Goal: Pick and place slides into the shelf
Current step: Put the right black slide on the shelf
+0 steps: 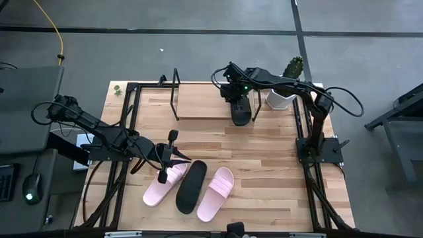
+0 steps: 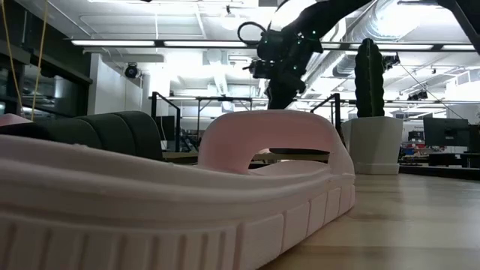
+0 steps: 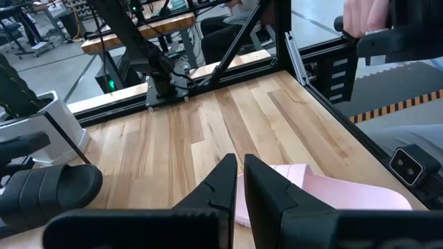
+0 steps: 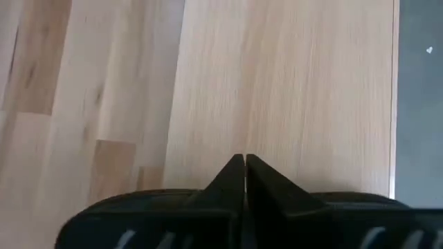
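On the table's near half lie two pale pink slides (image 1: 160,185) (image 1: 217,192) with a black slide (image 1: 191,186) between them, all flat on their soles. A second black slide (image 1: 240,112) lies on the right end of the shelf (image 1: 205,102), sole on the light board. My left gripper (image 1: 164,170) is shut above the left pink slide (image 3: 332,197). My right gripper (image 1: 235,92) is shut above the shelf board (image 4: 277,83), just beside that black slide's left edge; the right wrist view shows bare board and the slide's edge. My left gripper (image 3: 240,173) comes slanting down over one end of the left pink slide (image 3: 280,173) with shut fingers. It does not touch the slide, which lies flat on the table.
A white pot with a cactus (image 1: 285,96) stands at the shelf's right end, close to my right arm. Black wire loops (image 1: 176,92) rise at the shelf's ends. Black frame rails (image 1: 122,152) run along the table's sides. Bare wood lies between the shelf and the slides.
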Controlling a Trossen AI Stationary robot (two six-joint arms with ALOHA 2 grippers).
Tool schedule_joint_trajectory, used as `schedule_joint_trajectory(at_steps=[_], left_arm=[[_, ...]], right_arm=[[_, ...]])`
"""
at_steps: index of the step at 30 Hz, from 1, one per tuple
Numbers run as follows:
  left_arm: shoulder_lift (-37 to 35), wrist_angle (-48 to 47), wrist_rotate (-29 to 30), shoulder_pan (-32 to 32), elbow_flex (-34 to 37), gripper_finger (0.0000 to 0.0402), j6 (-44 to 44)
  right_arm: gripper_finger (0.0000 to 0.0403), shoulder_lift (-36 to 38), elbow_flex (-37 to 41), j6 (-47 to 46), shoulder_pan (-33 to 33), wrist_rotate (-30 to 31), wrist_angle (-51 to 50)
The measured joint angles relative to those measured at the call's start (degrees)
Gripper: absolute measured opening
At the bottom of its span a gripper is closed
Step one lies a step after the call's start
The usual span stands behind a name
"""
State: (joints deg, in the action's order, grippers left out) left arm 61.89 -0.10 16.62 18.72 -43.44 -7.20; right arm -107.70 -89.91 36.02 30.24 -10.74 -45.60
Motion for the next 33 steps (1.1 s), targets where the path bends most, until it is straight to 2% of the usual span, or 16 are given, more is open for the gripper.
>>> schedule_joint_trajectory(at_steps=[13,22,26,31,33], left_arm=[[0.0,0.0,0.0,0.0,0.0,0.0019,0.0],[0.0,0.0,0.0,0.0,0.0,0.0019,0.0],[0.0,0.0,0.0,0.0,0.0,0.0019,0.0],[0.0,0.0,0.0,0.0,0.0,0.0019,0.0],[0.0,0.0,0.0,0.0,0.0,0.0019,0.0]], right_arm=[[0.0001,-0.1,0.0,-1.6,0.1,0.1,1.7],[0.0,-3.3,0.0,-1.6,0.2,0.9,0.9],[0.0,-3.5,0.0,-2.7,0.2,2.6,0.9],[0.0,-3.6,0.0,-4.3,0.2,8.8,-1.4],[0.0,-3.6,-0.1,-4.3,0.2,9.6,-2.8]])
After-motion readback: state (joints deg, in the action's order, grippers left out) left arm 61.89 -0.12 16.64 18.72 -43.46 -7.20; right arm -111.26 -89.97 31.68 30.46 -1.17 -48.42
